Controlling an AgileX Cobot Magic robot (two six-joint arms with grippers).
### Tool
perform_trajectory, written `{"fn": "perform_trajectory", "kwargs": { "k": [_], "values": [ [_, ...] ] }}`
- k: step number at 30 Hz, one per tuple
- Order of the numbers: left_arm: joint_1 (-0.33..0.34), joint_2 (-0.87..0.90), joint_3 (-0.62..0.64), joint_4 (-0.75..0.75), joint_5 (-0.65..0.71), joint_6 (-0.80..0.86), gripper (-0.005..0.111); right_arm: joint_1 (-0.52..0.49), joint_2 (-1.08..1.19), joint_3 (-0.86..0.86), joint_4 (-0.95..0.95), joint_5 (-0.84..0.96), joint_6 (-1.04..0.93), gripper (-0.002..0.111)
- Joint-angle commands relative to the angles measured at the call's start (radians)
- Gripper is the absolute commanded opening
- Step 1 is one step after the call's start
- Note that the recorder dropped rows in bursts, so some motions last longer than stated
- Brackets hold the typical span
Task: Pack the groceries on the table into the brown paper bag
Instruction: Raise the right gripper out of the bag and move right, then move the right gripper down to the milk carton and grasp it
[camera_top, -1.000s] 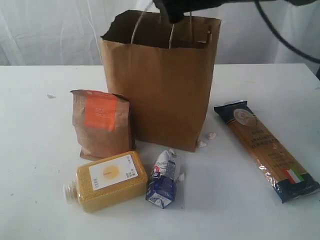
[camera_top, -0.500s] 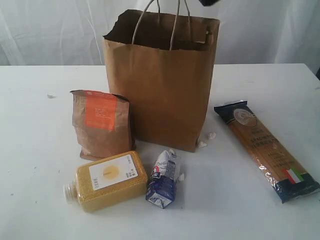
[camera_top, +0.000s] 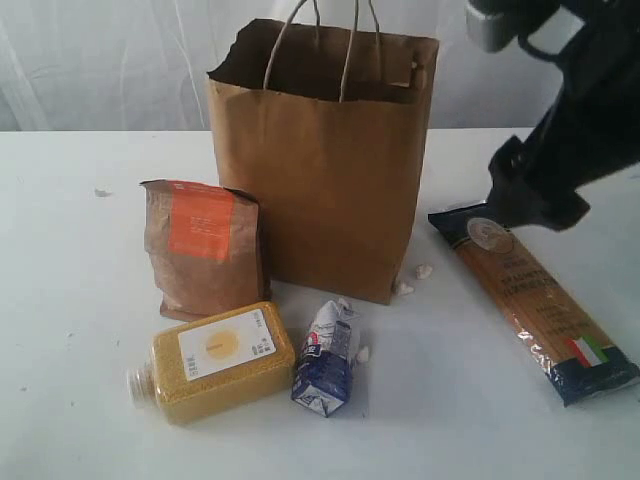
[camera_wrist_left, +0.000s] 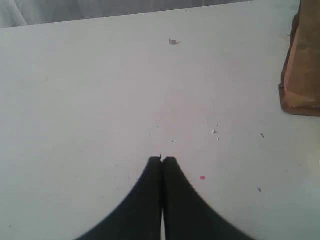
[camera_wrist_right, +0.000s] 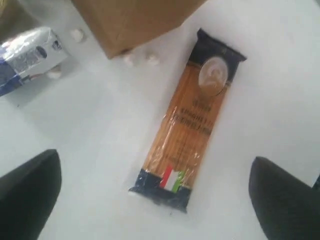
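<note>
**Right arm has swung from above the bag to the spaghetti packet**

Right gripper (camera_wrist_right: 154, 159) hovers with its fingers spread wide and empty over the long spaghetti packet (camera_wrist_right: 192, 117). The packet lies flat, with bare tabletop along both long edges. Left gripper (camera_wrist_left: 162, 165) is pressed together, holding nothing, well above open white table (camera_wrist_left: 90, 100). The brown paper bag (camera_top: 330, 170) stands upright with its mouth open, near the packet's dark top end but apart from it. In front of the bag are a standing brown pouch (camera_top: 205, 250), a yellow grain bottle (camera_top: 215, 360) on its side and a small blue-white carton (camera_top: 325, 360). Pale drapery hangs behind.
</note>
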Motion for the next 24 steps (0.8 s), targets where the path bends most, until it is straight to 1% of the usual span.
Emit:
{"fn": "perform_trajectory", "kwargs": {
  "k": [1,6,9,13,17,20,24],
  "values": [
    [-0.005,-0.004,0.001,0.0,-0.002,0.002,0.0,0.004,-0.006,0.112,0.004,-0.017,0.056,0.09],
    [-0.005,-0.004,0.001,0.0,-0.002,0.002,0.0,0.004,-0.006,0.256,0.004,-0.181,0.06,0.082],
    [-0.005,-0.004,0.001,0.0,-0.002,0.002,0.0,0.004,-0.006,0.317,0.004,-0.263,0.123,0.074],
    [-0.005,-0.004,0.001,0.0,-0.002,0.002,0.0,0.004,-0.006,0.376,0.004,-0.307,0.184,0.062],
    [-0.005,-0.004,0.001,0.0,-0.002,0.002,0.0,0.004,-0.006,0.404,0.005,-0.325,0.182,0.053],
    [-0.005,-0.004,0.001,0.0,-0.002,0.002,0.0,0.004,-0.006,0.414,0.011,-0.333,0.182,0.041],
    [-0.005,-0.004,0.001,0.0,-0.002,0.002,0.0,0.004,-0.006,0.416,0.1,-0.344,0.178,0.019]
  ]
}}
